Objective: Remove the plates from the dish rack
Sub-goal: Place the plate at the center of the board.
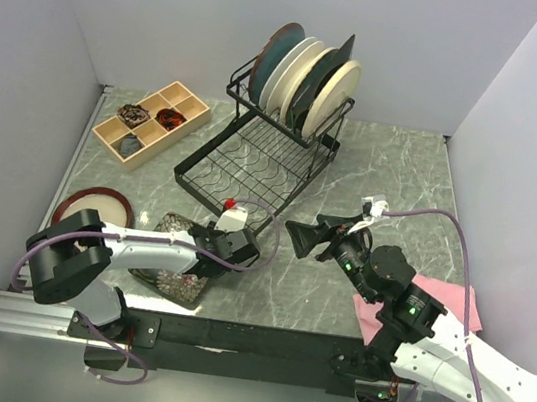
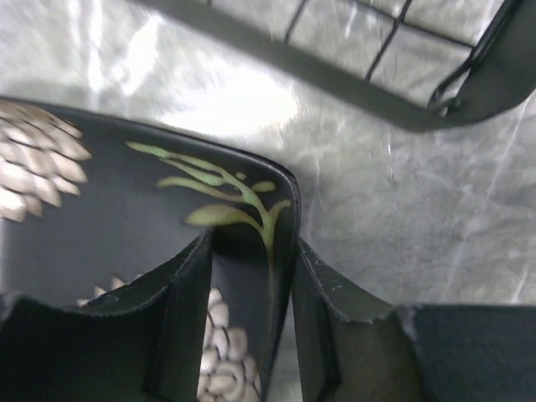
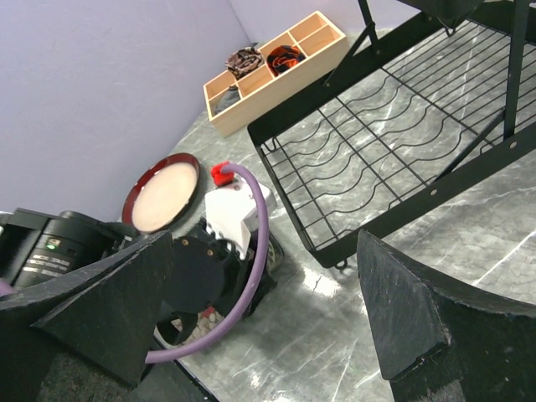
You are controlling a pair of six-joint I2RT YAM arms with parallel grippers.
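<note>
1: straddling rim of black square plate (image 2: 100, 218) by near edge with left gripper (image 2: 251, 244); clamping unclear. 2: holding right gripper (image 1: 303, 238) agape. 3: targeting plates (image 1: 302, 75) upright in dish rack (image 1: 255, 159) toward far edge; judging stiff, slick, breakable; pinching top rims.

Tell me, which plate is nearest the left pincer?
The black square flowered plate, lying flat beneath the left pincer; the upright plates stand far off in the dish rack.

The left arm (image 1: 140, 248) hides most of the black flowered plate (image 1: 178, 287); items in the wooden tray (image 1: 169, 140) are indistinct.
</note>
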